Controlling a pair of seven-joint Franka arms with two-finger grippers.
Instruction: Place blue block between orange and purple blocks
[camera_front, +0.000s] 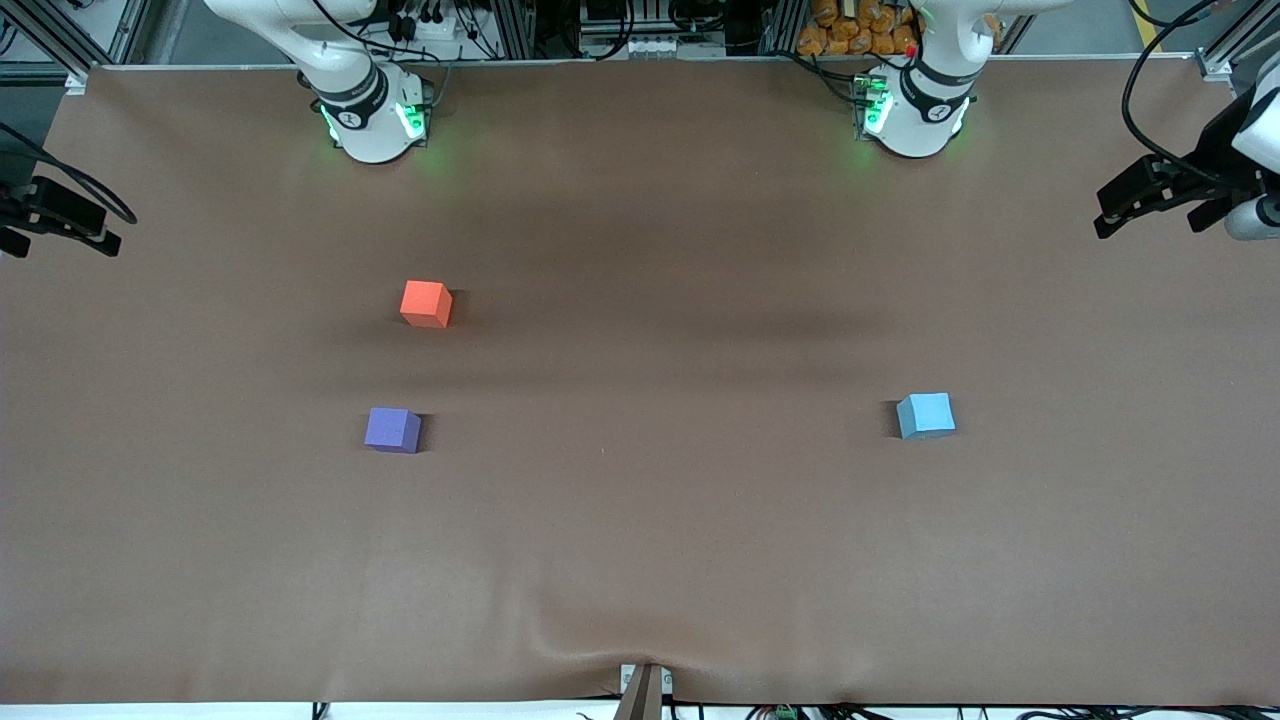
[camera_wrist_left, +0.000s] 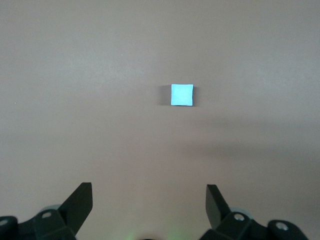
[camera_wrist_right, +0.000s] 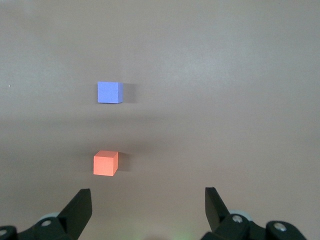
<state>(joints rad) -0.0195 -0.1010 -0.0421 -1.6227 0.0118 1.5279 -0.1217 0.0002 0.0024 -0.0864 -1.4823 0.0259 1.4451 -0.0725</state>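
Note:
The blue block (camera_front: 925, 415) sits on the brown table toward the left arm's end. It also shows in the left wrist view (camera_wrist_left: 182, 94), well below my left gripper (camera_wrist_left: 148, 192), which is open, empty and high over the table. The orange block (camera_front: 426, 303) and the purple block (camera_front: 392, 430) sit toward the right arm's end, apart, the purple one nearer the front camera. Both show in the right wrist view, orange (camera_wrist_right: 105, 163) and purple (camera_wrist_right: 109, 92). My right gripper (camera_wrist_right: 147, 195) is open, empty and high above them. Both grippers show in the front view.
The brown cloth (camera_front: 640, 500) covers the whole table and wrinkles at its near edge. My black grippers hang over the table's two ends (camera_front: 60, 215) (camera_front: 1165, 190). The arms' bases (camera_front: 370, 110) (camera_front: 910, 110) stand along the table's back edge.

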